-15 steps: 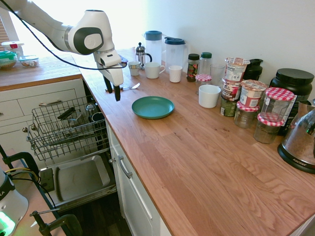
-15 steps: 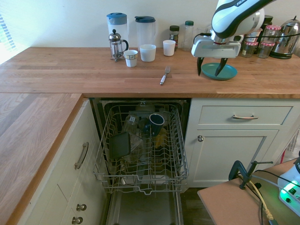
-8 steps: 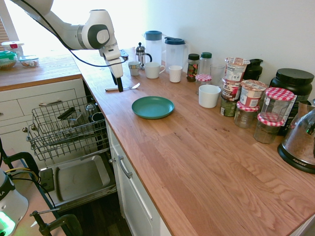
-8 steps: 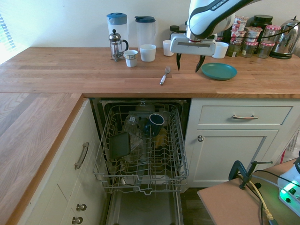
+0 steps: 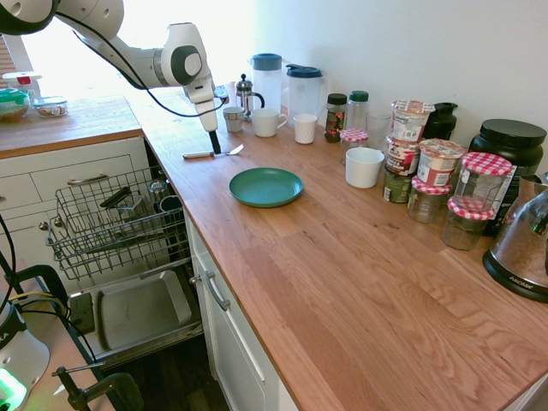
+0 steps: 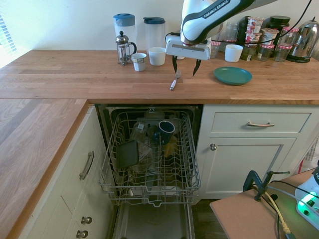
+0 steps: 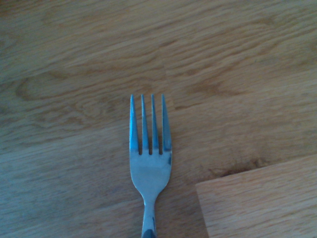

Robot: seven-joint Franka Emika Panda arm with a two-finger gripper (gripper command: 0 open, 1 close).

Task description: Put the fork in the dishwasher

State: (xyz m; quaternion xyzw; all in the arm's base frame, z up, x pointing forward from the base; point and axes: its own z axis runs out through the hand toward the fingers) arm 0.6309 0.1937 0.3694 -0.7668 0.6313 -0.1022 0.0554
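Wooden kitchen bench (image 5: 342, 257) carried the slim silver metal fork (image 6: 174, 80) near its front edge, above the open dishwasher (image 6: 149, 159). Overhead, the gripper (image 6: 183, 65) hung wide open, empty. Light, stiff and slippery, the fork probably wanted pinching across its handle.

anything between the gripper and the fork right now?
Nothing visible. The open gripper hangs above the tine end of the fork, which lies flat and alone on bare counter. The cups stand further back, the teal plate off to the side.
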